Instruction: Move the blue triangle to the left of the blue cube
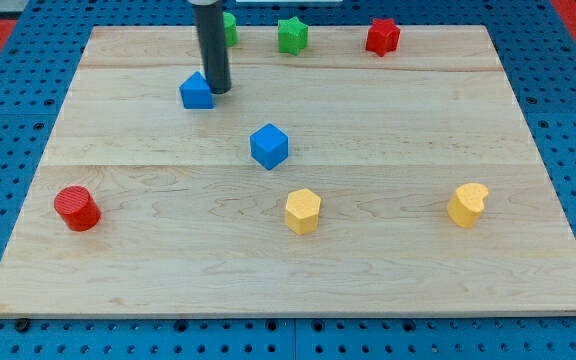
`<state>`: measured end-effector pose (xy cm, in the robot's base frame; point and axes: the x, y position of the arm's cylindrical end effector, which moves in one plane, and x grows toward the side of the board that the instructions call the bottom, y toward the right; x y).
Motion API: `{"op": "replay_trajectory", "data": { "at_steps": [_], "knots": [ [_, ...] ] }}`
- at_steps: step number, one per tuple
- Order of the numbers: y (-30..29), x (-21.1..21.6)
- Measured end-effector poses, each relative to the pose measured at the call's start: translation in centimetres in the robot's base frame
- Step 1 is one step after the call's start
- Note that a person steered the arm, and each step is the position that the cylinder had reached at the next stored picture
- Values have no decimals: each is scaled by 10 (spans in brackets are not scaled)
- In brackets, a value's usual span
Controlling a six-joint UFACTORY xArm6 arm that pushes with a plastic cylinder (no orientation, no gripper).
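- A red cylinder (76,208) stands near the board's left edge, toward the bottom-left corner, well apart from everything else.
- The blue triangle (197,91) sits in the upper left part of the wooden board (528,150), not far below the top edge.
- My tip (217,91) is down on the board just to the right of the blue triangle, touching it or nearly so; the gap is too fine to judge. The dark rod rises straight out of the view's top. It is a plain rod with nothing to spread or pinch, so there is no grip to report.
- A green block (230,28) shows partly behind the rod at the top edge; its shape cannot be made out.
- The blue cube (269,146) rests near the board's middle, below and to the right of the blue triangle, clearly apart from it and from the tip.
- A green star (292,35) lies at the top edge, near its middle.
- A yellow hexagonal block (303,211) sits below the blue cube, toward the bottom edge.
- A red star (382,36) stands at the top edge, right of the green star.
- A yellow heart-like block (468,204) lies toward the right edge, level with the other yellow block.
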<state>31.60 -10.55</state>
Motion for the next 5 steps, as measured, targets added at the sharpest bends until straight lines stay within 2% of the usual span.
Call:
{"op": "replay_trajectory", "data": {
  "at_steps": [2, 5],
  "knots": [
    [-94, -1],
    [-125, 23]
  ]
}}
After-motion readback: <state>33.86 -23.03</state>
